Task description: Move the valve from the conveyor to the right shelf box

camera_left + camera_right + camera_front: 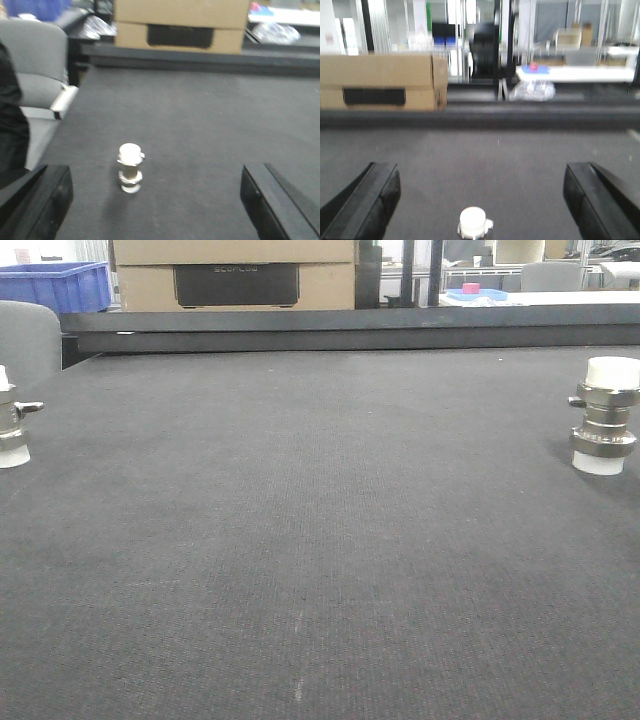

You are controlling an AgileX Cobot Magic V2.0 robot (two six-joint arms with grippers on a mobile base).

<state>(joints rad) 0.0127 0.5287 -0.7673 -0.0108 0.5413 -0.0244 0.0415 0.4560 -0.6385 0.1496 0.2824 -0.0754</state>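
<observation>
While left pincer [155, 202] and right pincer [482, 200] gape apart, woven conveyor [320, 540], upright valves [604, 415], cardboard box [235, 265] beyond.

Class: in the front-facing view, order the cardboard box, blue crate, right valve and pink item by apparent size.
1. cardboard box
2. blue crate and right valve: about alike; the valve is nearer, the crate cut off by the frame
3. pink item

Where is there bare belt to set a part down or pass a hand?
The whole middle of the conveyor is bare, from the left valve across to the right valve and back to the black edge rail. The near foreground is bare too. It is crowded only at the two side edges, where the valves stand.
</observation>
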